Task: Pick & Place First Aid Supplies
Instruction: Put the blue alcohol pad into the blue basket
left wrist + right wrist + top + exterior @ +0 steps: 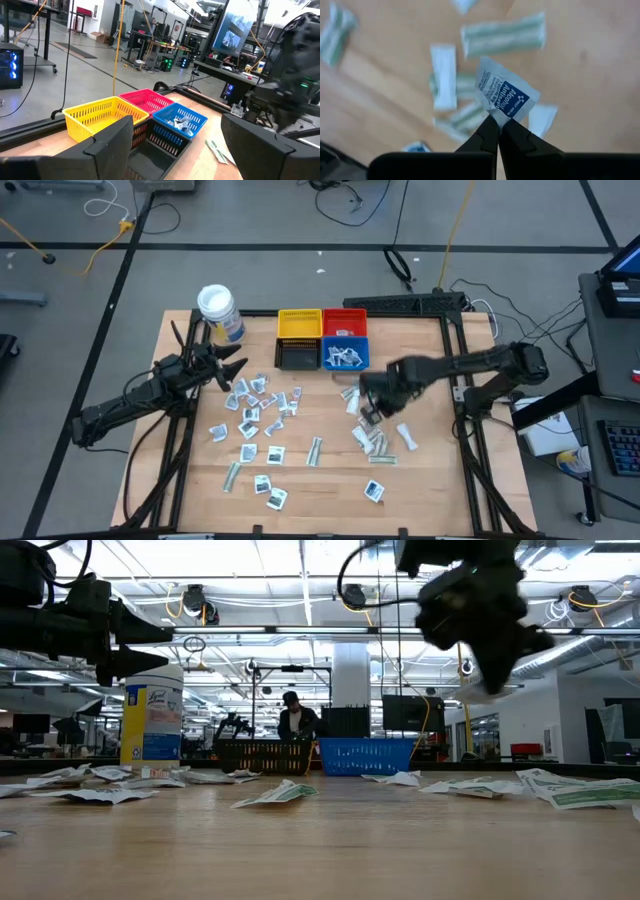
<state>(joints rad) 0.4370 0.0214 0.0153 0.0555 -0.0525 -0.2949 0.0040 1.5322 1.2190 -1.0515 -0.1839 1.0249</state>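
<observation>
Many first aid supplies, small white packets [262, 402] and green-marked strips [372, 442], lie flat and scattered on the wooden table. My right gripper [372, 412] hangs over the packets right of the table's middle, shut on a white packet with a blue label [505, 95]. That packet also shows below the fingers in the low view [482, 690]. My left gripper [236, 370] stands open and level at the table's left, beside the jar, with nothing between its fingers [112, 145]. My right gripper [498, 122] pinches one corner of the blue-labelled packet [496, 114] between its two fingertips. The fingers come from above, pointing steeply down. The packet sticks out beyond the fingertips, lifted clear of the table.
Yellow [298, 323], red [345, 321], black [297, 356] and blue [345, 356] bins stand together at the far middle; the blue one holds packets. A white-lidded jar [218, 310] stands at the far left. Bare wood lies along the near edge.
</observation>
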